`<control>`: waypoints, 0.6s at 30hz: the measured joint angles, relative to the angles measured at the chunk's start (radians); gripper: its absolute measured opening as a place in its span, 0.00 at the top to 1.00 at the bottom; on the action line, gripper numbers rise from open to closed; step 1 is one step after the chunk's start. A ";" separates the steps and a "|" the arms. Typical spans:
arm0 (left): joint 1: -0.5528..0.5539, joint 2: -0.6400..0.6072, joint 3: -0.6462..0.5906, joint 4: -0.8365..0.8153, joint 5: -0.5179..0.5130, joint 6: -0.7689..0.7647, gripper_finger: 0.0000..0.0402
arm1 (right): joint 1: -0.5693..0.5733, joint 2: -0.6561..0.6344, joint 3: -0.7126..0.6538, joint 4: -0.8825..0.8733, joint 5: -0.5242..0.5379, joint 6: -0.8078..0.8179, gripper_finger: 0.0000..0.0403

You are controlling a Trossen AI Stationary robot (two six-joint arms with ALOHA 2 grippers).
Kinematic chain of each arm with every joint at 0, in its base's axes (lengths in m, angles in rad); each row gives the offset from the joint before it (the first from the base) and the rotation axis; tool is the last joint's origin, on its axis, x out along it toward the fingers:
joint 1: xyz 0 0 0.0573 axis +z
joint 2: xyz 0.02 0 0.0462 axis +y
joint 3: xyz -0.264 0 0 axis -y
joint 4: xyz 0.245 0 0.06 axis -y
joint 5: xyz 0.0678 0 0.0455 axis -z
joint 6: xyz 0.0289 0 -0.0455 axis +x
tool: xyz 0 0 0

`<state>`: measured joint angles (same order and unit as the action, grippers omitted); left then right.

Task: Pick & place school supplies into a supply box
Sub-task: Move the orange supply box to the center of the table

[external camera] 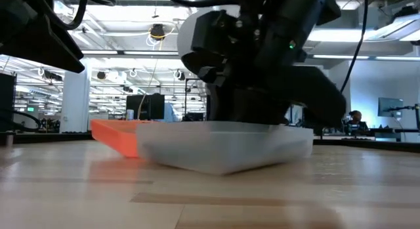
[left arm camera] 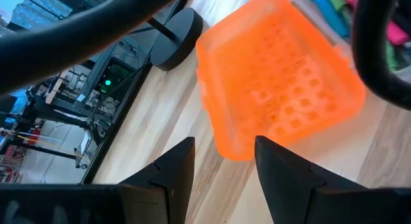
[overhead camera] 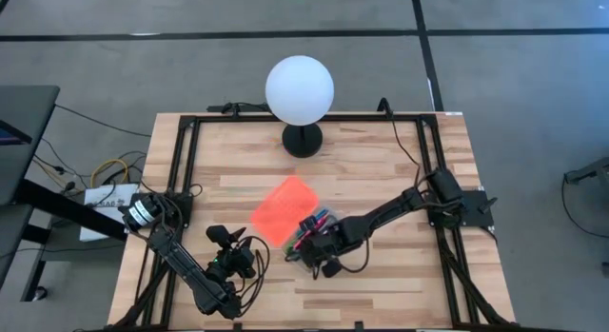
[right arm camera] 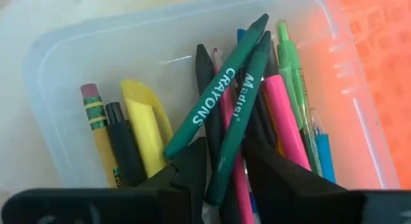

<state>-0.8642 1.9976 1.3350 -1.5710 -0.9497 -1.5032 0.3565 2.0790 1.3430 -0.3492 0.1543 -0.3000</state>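
Right end effector (right arm camera: 221, 169) low at mid-bench, fingers narrowly apart; left end effector (left arm camera: 221, 169) idle at the front-left, fingers parted.

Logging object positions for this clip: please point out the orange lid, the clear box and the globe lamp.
orange lid (overhead camera: 284, 209): high view, middle of its ribbed face.
clear box (external camera: 223, 150): low view, its frosted side wall.
globe lamp (overhead camera: 300, 87): high view, centre of the white globe.
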 joint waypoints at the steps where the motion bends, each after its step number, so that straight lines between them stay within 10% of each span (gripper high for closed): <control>1: 0.000 0.000 0.000 0.000 0.000 0.000 0.61 | 0.006 0.000 0.000 0.000 0.001 -0.006 0.75; 18: 0.000 0.000 0.000 0.000 -0.007 -0.006 0.61 | 0.040 -0.043 0.002 0.010 0.074 -0.007 0.75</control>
<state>-0.8643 1.9976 1.3350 -1.5708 -0.9569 -1.5093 0.3969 2.0360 1.3450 -0.3393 0.2282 -0.3069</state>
